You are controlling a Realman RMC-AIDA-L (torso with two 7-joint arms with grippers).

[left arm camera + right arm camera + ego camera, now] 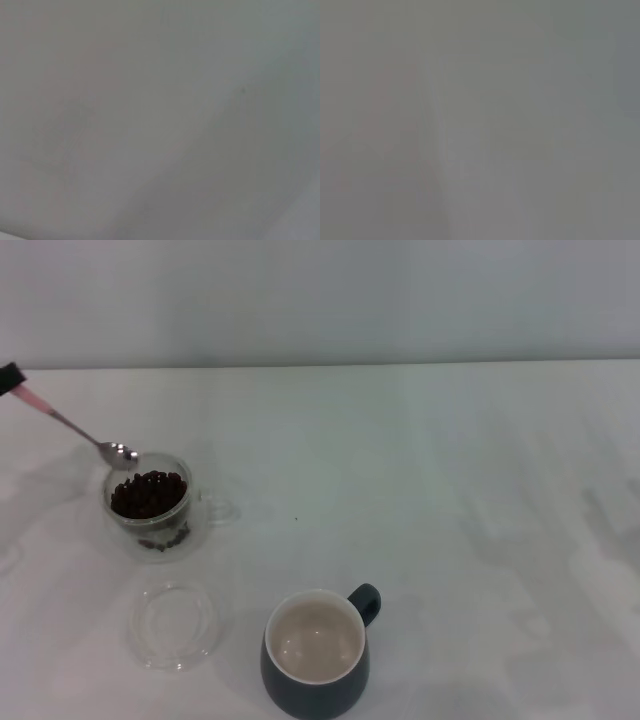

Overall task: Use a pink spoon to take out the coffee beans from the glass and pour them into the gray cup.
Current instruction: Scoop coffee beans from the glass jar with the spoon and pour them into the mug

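L gripper [10, 377] at far-left edge, closed on handle of pink spoon [80, 432], w/ its bowl at far rim of glass [150, 502], over coffee beans [148, 492]. Gray cup [315, 655] near centre, well apart. Clear saucer [174, 625] just near-side of glass. R gripper out of view

This looks like a test room or lab, not a real kitchen. A plain white table [450, 490] fills the view, and a bare pale wall [320, 300] stands behind it at 12 o'clock. Only a few small things sit on the table: a glass [150, 502] of beans at 9 o'clock, a saucer [175, 624] at 7 o'clock, and a gray cup [315, 652] at 6 o'clock. Both wrist views show only plain gray.
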